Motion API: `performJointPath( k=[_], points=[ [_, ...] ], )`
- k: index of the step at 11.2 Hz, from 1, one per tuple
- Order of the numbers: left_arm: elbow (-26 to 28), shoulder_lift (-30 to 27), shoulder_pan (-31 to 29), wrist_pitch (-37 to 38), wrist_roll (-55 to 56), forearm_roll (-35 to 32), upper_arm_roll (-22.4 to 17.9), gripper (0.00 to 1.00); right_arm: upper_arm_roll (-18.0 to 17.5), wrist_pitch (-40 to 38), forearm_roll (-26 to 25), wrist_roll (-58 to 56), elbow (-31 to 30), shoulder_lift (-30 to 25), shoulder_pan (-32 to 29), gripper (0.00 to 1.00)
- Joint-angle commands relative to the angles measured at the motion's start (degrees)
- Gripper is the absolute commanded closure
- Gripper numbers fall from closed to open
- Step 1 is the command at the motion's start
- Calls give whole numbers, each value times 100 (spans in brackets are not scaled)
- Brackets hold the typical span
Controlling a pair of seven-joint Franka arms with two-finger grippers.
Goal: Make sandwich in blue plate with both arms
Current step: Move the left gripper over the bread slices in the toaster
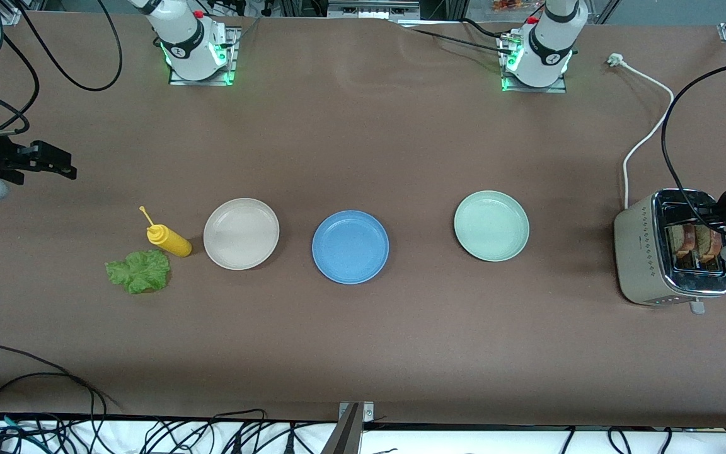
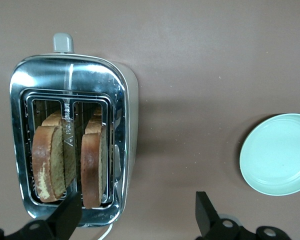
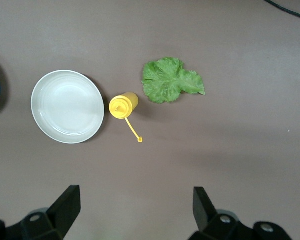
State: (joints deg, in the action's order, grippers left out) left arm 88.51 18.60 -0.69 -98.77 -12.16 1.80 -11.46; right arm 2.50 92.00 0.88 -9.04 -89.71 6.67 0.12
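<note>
My left gripper [image 2: 135, 217] hangs in the air over the edge of the toaster [image 1: 646, 258] at the left arm's end of the table, and its two black fingers [image 2: 67, 215] are spread wide with nothing in them. Right under it I see two slices of brown bread [image 2: 52, 162] standing up in the toaster's two slots, one slice in each slot, and one finger sits just over the shiny metal top. The pale green plate [image 2: 280, 155] lies on the table a little way from the toaster, well apart from this gripper. My right gripper [image 3: 135, 212] hangs over the bare brown table [image 1: 363, 126] at the right arm's end, and its fingers [image 3: 65, 207] are also spread wide and hold nothing. Below it, near but not touching, are the green lettuce leaf [image 3: 171, 80], the yellow squeeze bottle [image 3: 123, 106] lying beside the leaf, and the beige plate [image 3: 67, 106] just beside the bottle. The blue plate [image 1: 350, 247] sits between the beige plate and the green plate, and it has nothing on it; in the right wrist view only its edge peeks in. There are small marks on the toaster's top and side, but I cannot read any words on them.
</note>
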Motion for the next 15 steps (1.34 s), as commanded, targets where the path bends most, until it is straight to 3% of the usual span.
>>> performJointPath(
  k=[1,15],
  points=[
    [-88,170,-10,-55,-155,-48,-58,0,-22,46,-18,43,-55,-69,-3,0],
    [-88,742,-186,-477,-533,-479,-102,4,-22,46,-18,43,-64,-52,14,0]
  ],
)
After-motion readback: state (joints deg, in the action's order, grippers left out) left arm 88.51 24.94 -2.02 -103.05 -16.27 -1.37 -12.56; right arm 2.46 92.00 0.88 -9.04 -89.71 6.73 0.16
